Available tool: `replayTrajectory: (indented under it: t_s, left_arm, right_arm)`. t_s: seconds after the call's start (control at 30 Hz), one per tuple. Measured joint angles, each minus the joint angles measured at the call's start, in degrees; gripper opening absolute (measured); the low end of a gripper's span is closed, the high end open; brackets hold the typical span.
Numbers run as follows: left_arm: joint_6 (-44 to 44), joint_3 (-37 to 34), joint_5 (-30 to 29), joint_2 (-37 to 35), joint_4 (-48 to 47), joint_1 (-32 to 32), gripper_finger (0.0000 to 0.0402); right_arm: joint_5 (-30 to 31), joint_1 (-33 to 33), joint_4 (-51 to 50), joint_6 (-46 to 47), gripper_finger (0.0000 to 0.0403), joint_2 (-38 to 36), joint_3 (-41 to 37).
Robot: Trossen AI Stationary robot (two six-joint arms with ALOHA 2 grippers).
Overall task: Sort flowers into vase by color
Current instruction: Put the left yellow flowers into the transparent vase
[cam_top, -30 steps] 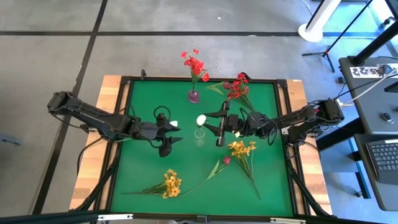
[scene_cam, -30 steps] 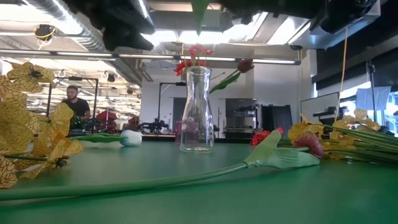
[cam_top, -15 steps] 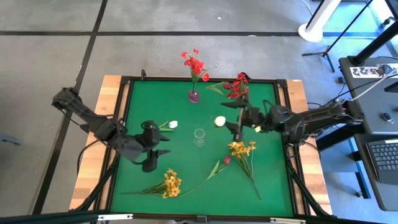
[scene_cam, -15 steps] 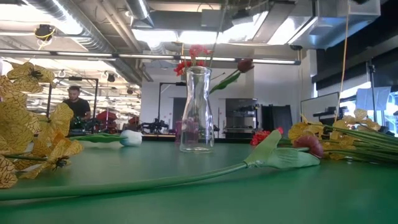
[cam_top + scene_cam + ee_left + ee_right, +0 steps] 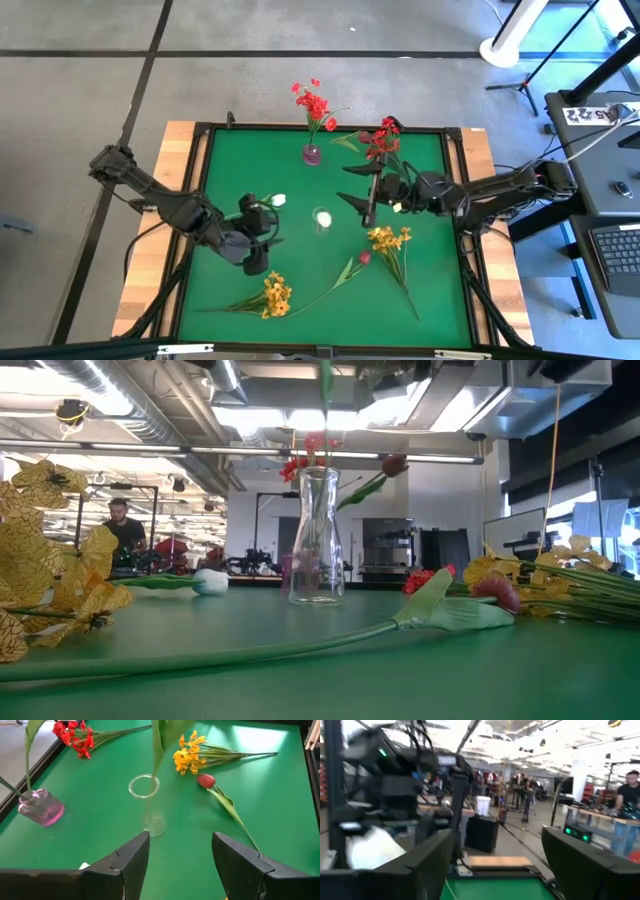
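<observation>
From above, the right gripper (image 5: 362, 190) is hovering just beside the table's centre, and the white tulip (image 5: 323, 216) is showing its pale, rounded bud right over the middle. The left gripper (image 5: 262, 235) is waiting near, on the other side. At table height, the clear glass vase (image 5: 316, 540), narrow-necked and smooth, is standing upright with a thin green stalk reaching down through its mouth. Through the left wrist, that arm's fingers (image 5: 132, 860) are spread and empty, the stalk apparently entering the rim. Through the right wrist, the fingers (image 5: 427, 865) are spread, gripping nothing. Best judgement: keep the stalk plumb; the light plastic stem could tip the vase.
</observation>
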Motion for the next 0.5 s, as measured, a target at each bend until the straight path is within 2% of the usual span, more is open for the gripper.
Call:
replayTrajectory:
  t_s: [0.13, 0.37, 0.5]
  left_arm:
    - [-1.63, 0.04, 2.72, -0.08, -2.98, 0.25, 0.0208]
    - [-16.14, 0.04, 18.39, 0.29, -12.36, -0.89, 0.0208]
    - [-19.6, -1.01, 22.1, 2.34, -12.52, -4.95, 0.0208]
  right_arm:
    - [0.76, -1.46, -4.12, -0.5, 0.0303, -0.48, 2.33]
    - [1.46, -1.24, -17.87, -1.5, 0.0303, -7.35, 7.66]
    - [0.1, -1.24, -22.69, 0.78, 0.0303, -10.22, 8.01]
